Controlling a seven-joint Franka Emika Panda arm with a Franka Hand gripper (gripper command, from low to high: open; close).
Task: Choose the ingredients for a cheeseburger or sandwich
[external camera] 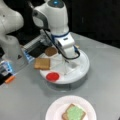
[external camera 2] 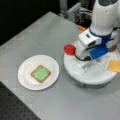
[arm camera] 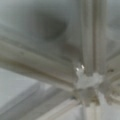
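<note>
Below, the claw (external camera: 67,65) hung over the white round sectioned tray (external camera: 83,65); its grip apparently hidden, while green lettuce (external camera 2: 40,73) topped brown toast on the plate.

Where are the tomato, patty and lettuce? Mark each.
tomato (external camera: 52,76): a front view, middle of the slice.
patty (external camera: 50,51): a front view, its top face.
lettuce (external camera 2: 40,73): a front view, middle of the green.

Matt grey table (external camera: 25,95); glossy white plate (external camera 2: 25,82); smooth white plastic tray (external camera: 80,72).
</note>
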